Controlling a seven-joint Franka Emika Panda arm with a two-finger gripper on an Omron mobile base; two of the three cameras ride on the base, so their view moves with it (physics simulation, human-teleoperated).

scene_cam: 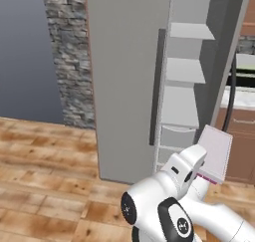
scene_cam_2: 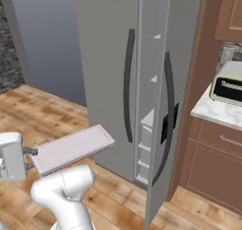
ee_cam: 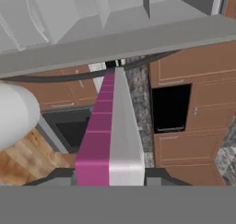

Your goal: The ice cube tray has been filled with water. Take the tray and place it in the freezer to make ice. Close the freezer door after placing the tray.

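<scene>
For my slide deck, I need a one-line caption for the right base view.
Gripper holds the ice cube tray level before the freezer, freezer door standing open.

The arm (scene_cam: 199,211) is glossy white, built of rounded, tube-like links. Well behind the gripper, a joint shows a round dark cap (scene_cam: 128,208) with a small pale dot at its middle. Beside it sits a black oval panel (scene_cam: 175,221) edged in white, bearing a small pale mark. Nearer the gripper, the hand (scene_cam_2: 12,155) is a boxy white block with grey detailing and a short dark stub on its side.
</scene>
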